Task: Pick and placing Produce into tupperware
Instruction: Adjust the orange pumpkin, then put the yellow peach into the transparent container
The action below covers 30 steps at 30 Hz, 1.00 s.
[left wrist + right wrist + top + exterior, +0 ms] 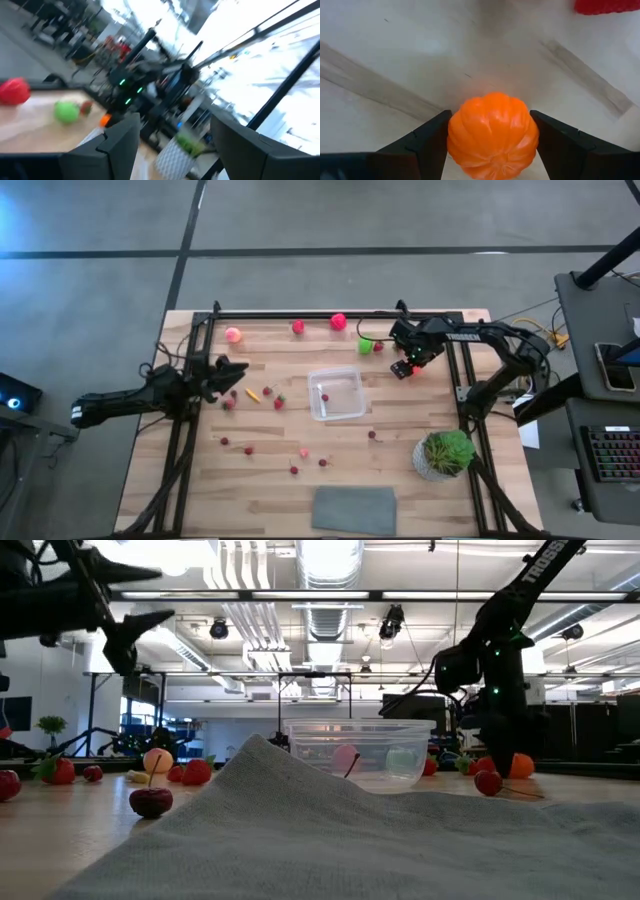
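Right gripper [492, 145]: low over the wooden table [400, 470], far right of centre, fingers spread to either side of a ribbed orange pumpkin-shaped toy [493, 135]; whether the pads press it cannot be told.

Left gripper [232, 370]: raised above the table's left side, fingers apart, nothing between them.

Clear square plastic tub with rounded corners [337, 395]: table centre, upright, one small dark red berry [325, 396] inside.

Round green toy fruit [366, 346]: just left of the right gripper.

Remaining red and pink produce pieces: scattered along the far edge, left of the tub and nearer.

Flat grey cloth [354, 509]: near edge, centre.

Leafy green potted plant [445, 453]: near right.
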Each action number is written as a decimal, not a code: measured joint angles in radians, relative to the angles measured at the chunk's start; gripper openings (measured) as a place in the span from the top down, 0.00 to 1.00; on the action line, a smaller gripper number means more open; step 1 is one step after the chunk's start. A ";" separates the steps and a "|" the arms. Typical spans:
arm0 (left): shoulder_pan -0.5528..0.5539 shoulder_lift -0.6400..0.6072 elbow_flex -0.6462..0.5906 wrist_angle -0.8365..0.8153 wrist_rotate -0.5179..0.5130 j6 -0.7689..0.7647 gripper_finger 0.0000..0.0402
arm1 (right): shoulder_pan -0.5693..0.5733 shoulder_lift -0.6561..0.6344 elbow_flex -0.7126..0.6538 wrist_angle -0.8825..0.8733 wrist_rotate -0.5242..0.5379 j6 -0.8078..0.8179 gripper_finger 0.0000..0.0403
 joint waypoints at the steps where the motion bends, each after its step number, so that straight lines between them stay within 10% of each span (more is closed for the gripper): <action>1: 0.000 0.000 0.000 0.025 0.000 0.000 0.43 | 0.000 0.000 0.000 0.001 -0.001 0.001 0.36; 22: 0.001 0.002 0.000 0.320 -0.187 0.025 0.43 | 0.002 -0.180 -0.004 -0.014 0.032 0.202 0.33; 30: 0.000 0.108 0.130 -0.159 -0.300 -0.015 0.43 | 0.048 -0.276 0.022 -0.018 0.026 0.269 0.30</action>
